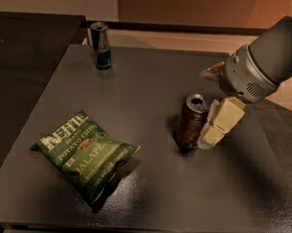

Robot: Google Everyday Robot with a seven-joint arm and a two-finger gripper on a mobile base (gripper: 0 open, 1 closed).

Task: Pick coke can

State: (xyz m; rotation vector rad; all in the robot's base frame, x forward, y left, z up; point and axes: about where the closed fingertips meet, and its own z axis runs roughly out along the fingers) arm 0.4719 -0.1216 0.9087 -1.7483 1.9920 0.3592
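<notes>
The coke can [191, 122] is a red soda can with a silver top. It stands upright on the dark table [153, 84], right of the middle. My gripper [210, 110] comes in from the upper right on a grey arm and is open. Its cream lower finger [219, 122] reaches down right beside the can's right side, close to touching it. The other pale fingertip [211, 73] shows higher up, behind the can. Nothing is held.
A green Kettle jalapeño chip bag [83, 151] lies at the front left. A slim dark blue-and-silver can [101, 45] stands near the table's far left edge. A second dark surface [19, 64] adjoins on the left.
</notes>
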